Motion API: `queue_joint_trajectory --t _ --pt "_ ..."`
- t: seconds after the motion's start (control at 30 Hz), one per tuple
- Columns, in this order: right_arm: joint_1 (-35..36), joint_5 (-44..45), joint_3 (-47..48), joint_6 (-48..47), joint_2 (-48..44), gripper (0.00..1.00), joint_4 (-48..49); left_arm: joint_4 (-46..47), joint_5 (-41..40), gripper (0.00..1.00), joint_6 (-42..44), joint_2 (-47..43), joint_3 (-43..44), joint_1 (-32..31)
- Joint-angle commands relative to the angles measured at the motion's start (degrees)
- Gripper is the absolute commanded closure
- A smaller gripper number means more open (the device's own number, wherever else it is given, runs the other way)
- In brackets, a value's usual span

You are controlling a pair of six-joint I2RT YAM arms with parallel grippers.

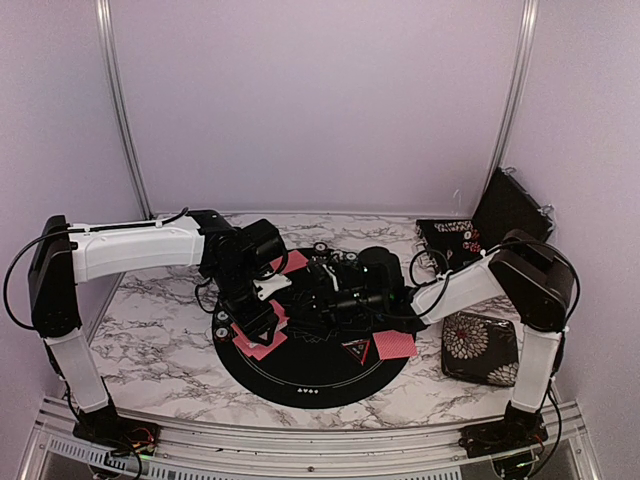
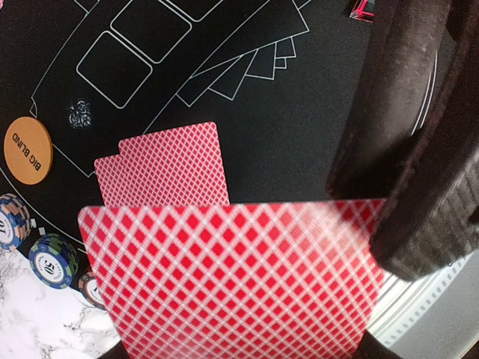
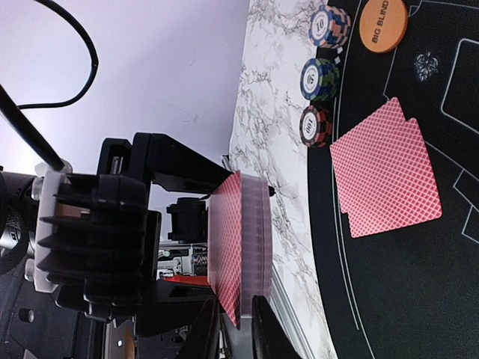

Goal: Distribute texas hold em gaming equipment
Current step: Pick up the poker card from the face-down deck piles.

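Gripping a deck of pink-red-backed cards [image 2: 232, 277] between its jaws, the left gripper [image 1: 255, 322] holds it tilted above the round black mat [image 2: 299, 127]. The right gripper [image 3: 233, 333] meets the deck's edge with jaws narrow (whether they pinch a card I cannot tell). Two dealt cards [image 2: 168, 168] lie overlapped, face down on the mat, near the orange button [image 3: 382, 25]. Three striped chip stacks [image 3: 318, 78] stand in a row at the mat's rim, beside the marble tabletop [image 3: 277, 90].
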Motion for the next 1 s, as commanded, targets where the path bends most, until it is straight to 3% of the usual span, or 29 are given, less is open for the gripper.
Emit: queue_joint_trajectory --t 0.0,0.97 --pt "0.55 -0.24 -0.20 0.30 -0.36 0.86 1.81 -1.12 -0.12 0.46 0.91 0.21 1.42 -0.28" --pt "-0.22 0.19 -0.84 0.36 -2.08 1.00 1.22 -1.12 0.00 0.46 0.88 0.29 1.33 -0.28"
